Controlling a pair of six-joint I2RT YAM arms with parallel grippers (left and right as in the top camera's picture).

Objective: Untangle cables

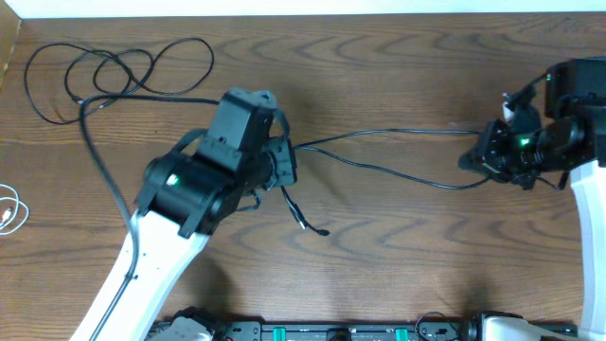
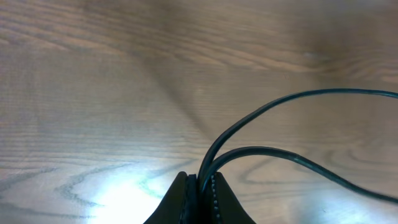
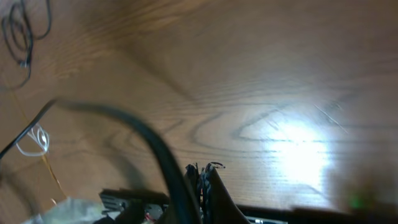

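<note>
Closest to the front edge of the brown wood-grain worktop (image 1: 398, 275), a small black plug end (image 1: 317, 229) can be seen hanging in the air. Its short tail is led back up towards the left tool (image 1: 287, 159). Way over at the left edge, a short white cable (image 1: 11, 210) is curled up flat on the wood, well apart from everything else.

A bit further back, the left tool is pinched tight on the thin black cables (image 1: 379, 140). In the left wrist view, two strands come straight out from between its closed fingers (image 2: 221, 199) and bend off to the right. Those two strands are stretched across the middle to the right tool (image 1: 485, 159), which is closed up too. A blurry black strand runs just beside its fingers (image 3: 214, 186), but whether it's actually pinched can't be told.

At the far left corner, the rest of the black cable is piled in overlapping loops (image 1: 114, 71).
</note>
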